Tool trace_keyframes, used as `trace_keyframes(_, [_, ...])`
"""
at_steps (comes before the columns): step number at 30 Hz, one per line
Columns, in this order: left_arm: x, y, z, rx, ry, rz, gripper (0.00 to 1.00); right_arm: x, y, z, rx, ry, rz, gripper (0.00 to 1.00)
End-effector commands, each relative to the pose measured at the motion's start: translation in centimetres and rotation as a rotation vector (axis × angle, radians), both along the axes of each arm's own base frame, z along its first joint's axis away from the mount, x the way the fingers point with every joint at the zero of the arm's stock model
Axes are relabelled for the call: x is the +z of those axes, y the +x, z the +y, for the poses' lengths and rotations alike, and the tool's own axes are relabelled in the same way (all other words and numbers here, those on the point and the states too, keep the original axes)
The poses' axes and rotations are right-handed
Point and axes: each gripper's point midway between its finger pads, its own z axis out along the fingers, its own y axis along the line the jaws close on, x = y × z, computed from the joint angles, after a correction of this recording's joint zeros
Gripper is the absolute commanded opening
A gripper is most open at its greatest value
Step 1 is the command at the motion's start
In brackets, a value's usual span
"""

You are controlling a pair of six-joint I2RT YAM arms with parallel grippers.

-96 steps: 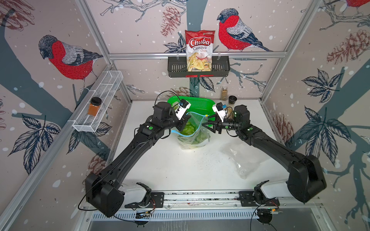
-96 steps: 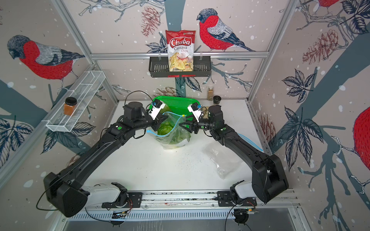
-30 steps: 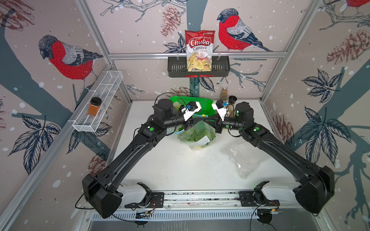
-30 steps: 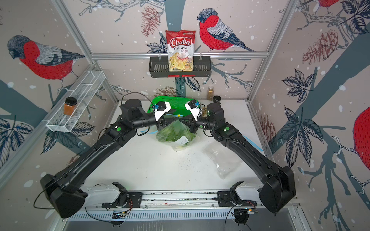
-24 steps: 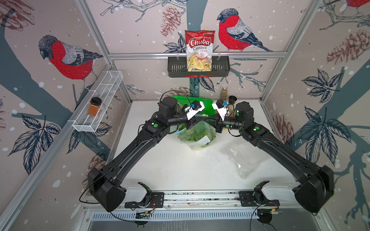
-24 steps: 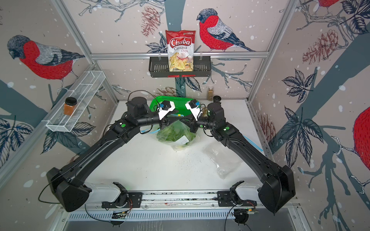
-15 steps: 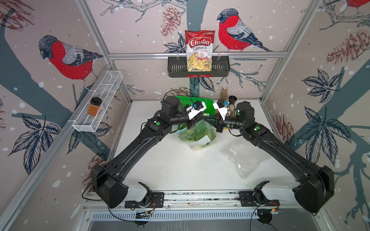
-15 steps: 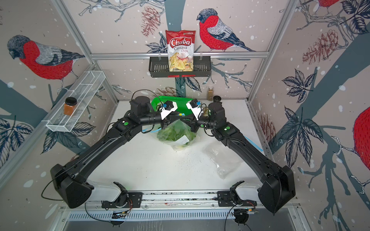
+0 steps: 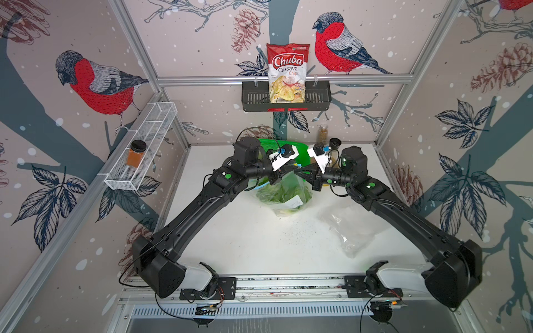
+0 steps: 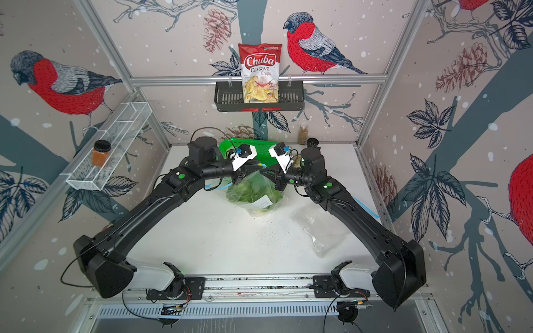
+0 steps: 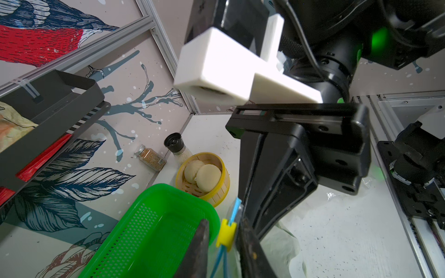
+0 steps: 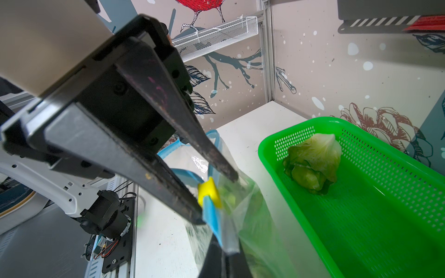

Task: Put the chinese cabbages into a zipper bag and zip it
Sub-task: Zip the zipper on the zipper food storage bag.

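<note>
From where I stand, the zipper bag (image 9: 290, 201) hangs between the two arms just in front of the green basket (image 12: 361, 131). The chinese cabbages (image 9: 281, 191) are bunched green in its belly, and one cabbage head (image 12: 313, 161) still lies in the basket. The right gripper (image 12: 225, 261) is clamped tight on the end of the blue zip strip (image 12: 210, 216). The left gripper (image 12: 216, 199) has its jaws drawn close either side of the yellow slider (image 11: 225, 234), though I can't tell whether they truly pinch it. The film looks thin, slick and floppy, and the leafy load light but bulky and easily bruised. So I'd say the stiffer zip strip and the slider are the only sound places to hold. Three seconds back the mouth gaped wide between grippers set apart; now they stand close and the top is drawn together only at the slider end.
</note>
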Motion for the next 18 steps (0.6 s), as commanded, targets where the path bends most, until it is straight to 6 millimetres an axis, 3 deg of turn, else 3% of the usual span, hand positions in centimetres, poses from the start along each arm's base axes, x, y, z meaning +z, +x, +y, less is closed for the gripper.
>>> trace_keyframes(1, [-0.13,-0.3,-0.03,-0.02,0.022,0.004,0.23,1.37,-0.17,0.13,0.017,0.029,-0.048,0.0])
trace_keyframes(10, [-0.43,-0.4,-0.46,-0.052,0.044,0.033,0.2,1.36,-0.09,0.27,0.018,0.028,-0.047,0.0])
trace_keyframes(14, [-0.54,-0.28,-0.39,-0.044,0.051,0.031,0.08,1.36,0.06,0.25,0.011,0.027,-0.045,0.0])
trace_keyframes(18, [-0.51,-0.14,-0.18,-0.031,0.056,0.021,0.03,1.36,0.12,0.24,0.007,0.022,-0.046,0.0])
